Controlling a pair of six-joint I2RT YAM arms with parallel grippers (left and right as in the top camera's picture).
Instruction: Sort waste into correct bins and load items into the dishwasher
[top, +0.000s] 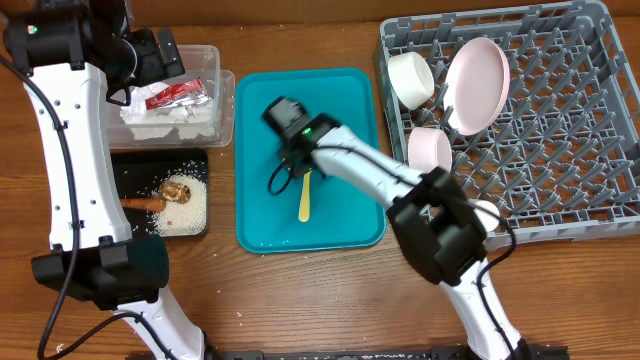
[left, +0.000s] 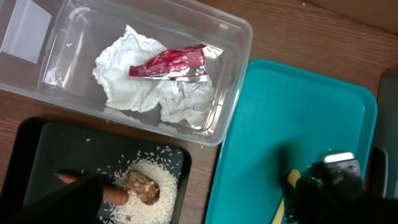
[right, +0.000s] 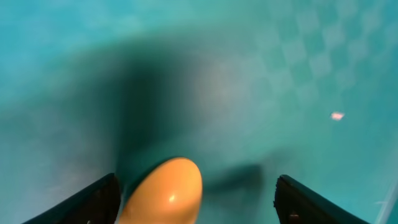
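Observation:
My right gripper (top: 297, 172) (right: 196, 199) is open, low over the teal tray, with the bowl end of the pale yellow spoon (top: 305, 203) (right: 165, 193) between its fingers. My left gripper (top: 160, 55) hovers open and empty above the clear tub (top: 228, 110), which holds the napkin (left: 134, 84) and the red wrapper (left: 168, 62). The black tray (top: 135, 170) holds rice (left: 155, 193), the carrot (left: 112, 194) and brown scraps (left: 142, 185). The grey dish rack (top: 560, 150) holds the plate (top: 476, 85), two bowls (top: 410, 78) (top: 430, 150) and a cup (top: 487, 215), partly hidden by my right arm.
The teal tray (top: 340, 110) lies between the bins and the rack and carries only the spoon. The wooden table (top: 300, 300) shows along the front. My right arm stretches from the front right across the tray's corner.

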